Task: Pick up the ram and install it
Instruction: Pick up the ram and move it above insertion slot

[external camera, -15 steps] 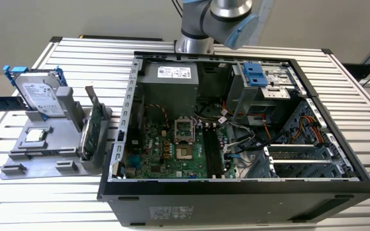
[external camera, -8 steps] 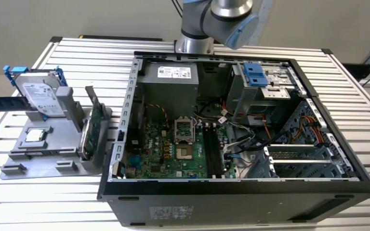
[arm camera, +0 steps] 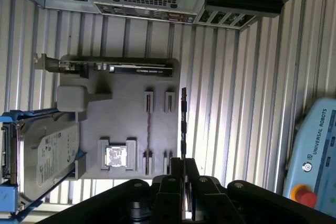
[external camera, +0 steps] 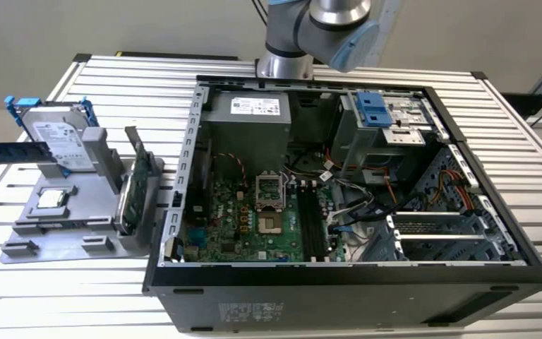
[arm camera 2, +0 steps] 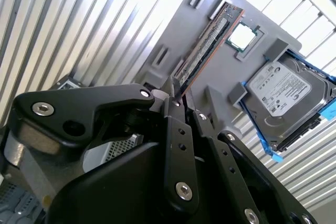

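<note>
- The hand (arm camera: 183, 163) is closed on one end of the ram (arm camera: 183, 121). In both wrist views the fingers (arm camera 2: 176, 129) clamp the stick's flat faces.
- The ram (arm camera 2: 206, 45) stands out straight from the fingertips and is seen edge-on. Its line runs well above the height of the grey holder (arm camera: 121, 119). It does not touch the holder.
- The holder (external camera: 59, 212) lies on the table (external camera: 64, 289) near the edge at the exterior view's left.
- The holder carries the hard drive in its blue frame, a processor chip (arm camera: 116, 157) and an upright expansion card (external camera: 137, 191).
- The open computer case (external camera: 346, 296) lies just beside the holder, toward the table's middle.
- The arm (external camera: 318, 28) rises above the table's far edge.
</note>
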Controlling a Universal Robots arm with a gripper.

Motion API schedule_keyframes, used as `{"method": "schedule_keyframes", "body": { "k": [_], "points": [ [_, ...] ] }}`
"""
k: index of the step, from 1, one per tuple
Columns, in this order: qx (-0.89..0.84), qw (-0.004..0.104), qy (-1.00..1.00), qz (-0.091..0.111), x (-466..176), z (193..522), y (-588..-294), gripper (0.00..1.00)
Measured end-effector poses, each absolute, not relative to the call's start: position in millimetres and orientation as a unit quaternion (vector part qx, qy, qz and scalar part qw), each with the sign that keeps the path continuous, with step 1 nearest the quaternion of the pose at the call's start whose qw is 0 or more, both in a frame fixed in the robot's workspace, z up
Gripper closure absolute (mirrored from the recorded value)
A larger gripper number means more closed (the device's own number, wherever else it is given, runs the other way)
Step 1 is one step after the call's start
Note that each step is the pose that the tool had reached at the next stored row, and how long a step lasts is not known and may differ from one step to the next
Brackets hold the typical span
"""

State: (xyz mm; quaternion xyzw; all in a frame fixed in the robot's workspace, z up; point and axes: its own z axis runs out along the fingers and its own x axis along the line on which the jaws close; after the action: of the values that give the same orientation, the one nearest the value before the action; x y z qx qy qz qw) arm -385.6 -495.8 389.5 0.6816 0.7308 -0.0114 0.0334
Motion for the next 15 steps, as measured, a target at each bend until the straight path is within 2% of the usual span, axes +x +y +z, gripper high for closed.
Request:
{"method": "schedule_keyframes", "body": {
  "k": [15],
  "points": [
    [0.682, 0.033, 0.731, -0.011, -370.8, 389.5, -495.8, 1.0]
  ]
}}
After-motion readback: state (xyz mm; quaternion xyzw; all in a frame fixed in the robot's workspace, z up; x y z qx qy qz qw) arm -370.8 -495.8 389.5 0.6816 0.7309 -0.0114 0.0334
